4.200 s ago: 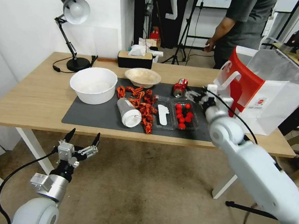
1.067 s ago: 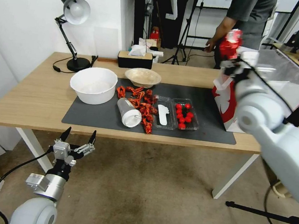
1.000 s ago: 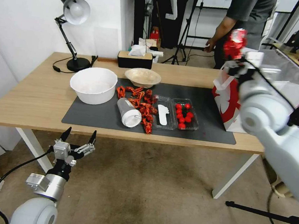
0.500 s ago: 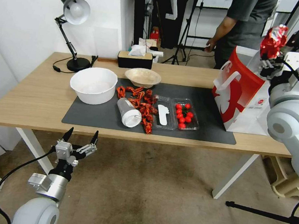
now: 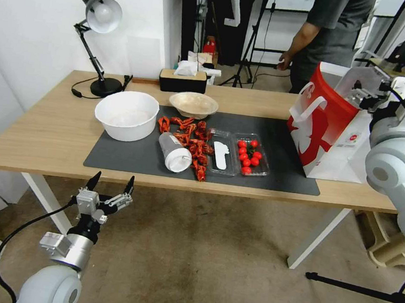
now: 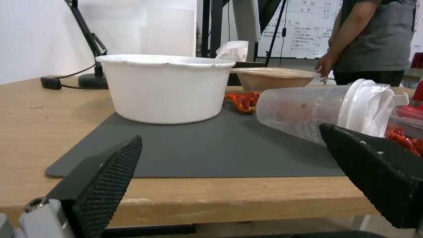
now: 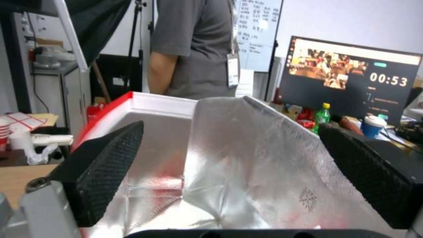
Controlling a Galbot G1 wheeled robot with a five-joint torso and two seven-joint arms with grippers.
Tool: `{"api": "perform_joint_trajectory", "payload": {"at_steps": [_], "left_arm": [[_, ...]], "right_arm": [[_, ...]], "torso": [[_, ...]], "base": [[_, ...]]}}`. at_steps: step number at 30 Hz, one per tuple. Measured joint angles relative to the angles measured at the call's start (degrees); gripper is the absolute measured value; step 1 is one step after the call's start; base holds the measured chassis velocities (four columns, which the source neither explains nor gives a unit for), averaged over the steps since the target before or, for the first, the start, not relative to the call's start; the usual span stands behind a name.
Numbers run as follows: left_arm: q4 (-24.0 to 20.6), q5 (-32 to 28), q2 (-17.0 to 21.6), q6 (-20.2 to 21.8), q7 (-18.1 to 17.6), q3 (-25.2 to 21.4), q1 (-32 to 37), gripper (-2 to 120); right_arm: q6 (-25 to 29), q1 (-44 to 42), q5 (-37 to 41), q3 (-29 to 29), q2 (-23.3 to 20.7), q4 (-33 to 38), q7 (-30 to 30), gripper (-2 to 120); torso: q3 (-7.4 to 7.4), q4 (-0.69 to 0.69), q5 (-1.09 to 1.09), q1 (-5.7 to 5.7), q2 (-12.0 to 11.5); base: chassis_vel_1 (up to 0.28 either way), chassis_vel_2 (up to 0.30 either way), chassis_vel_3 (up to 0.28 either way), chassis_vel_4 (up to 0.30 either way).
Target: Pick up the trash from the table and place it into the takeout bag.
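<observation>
On the table (image 5: 46, 125), a clear white-lidded plastic cup (image 5: 173, 151) (image 6: 326, 110) lies on its side on the dark mat. A shallow beige bowl (image 5: 193, 104) (image 6: 273, 76) stands behind it. The red and white takeout bag (image 5: 327, 131) stands open at the table's right end. My right gripper (image 5: 367, 93) (image 7: 229, 127) hangs open and holding nothing over the bag's mouth, with the silver lining (image 7: 247, 148) below it. My left gripper (image 5: 109, 191) (image 6: 229, 132) waits open in front of the table's front edge, facing the cup.
A big white bowl (image 5: 126, 114) stands left on the mat (image 5: 124, 158). Red scraps (image 5: 194, 143) and a clear tray of tomatoes (image 5: 249, 154) lie mid-mat. A desk lamp (image 5: 101, 15) and tissue box (image 5: 182, 80) stand at the back. A person stands behind the bag.
The right gripper carried the red can from the mat up over the bag, then opened; the can is gone from its fingers. The left arm has barely moved.
</observation>
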Motion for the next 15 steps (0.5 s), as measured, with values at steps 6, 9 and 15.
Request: {"api": "perform_joint_trajectory", "payload": {"at_steps": [6,9,15], "left_arm": [[-0.27,0.16,-0.15,-0.09,0.47,-0.05,0.57,100],[-0.27,0.36,-0.28,-0.31,0.86,-0.04,0.96,100],[-0.63,0.36,-0.26,-0.57,0.88,-0.3,1.1,100]], "right_arm": [[0.33,0.24,-0.43,-0.19,-0.18,0.45,-1.13,100],[0.85,0.25,-0.59,-0.22,-0.24,1.12,-2.14,100],[2.73,-0.47,-0.88,-0.26,-0.38,4.27,-3.86,100]], "torso": [[0.0,0.0,0.0,0.0,0.0],[0.0,0.0,-0.01,0.0,0.0],[0.0,0.0,-0.01,0.0,0.0]], "base": [[0.0,0.0,0.0,0.0],[0.0,0.0,0.0,0.0],[0.0,0.0,0.0,0.0]]}}
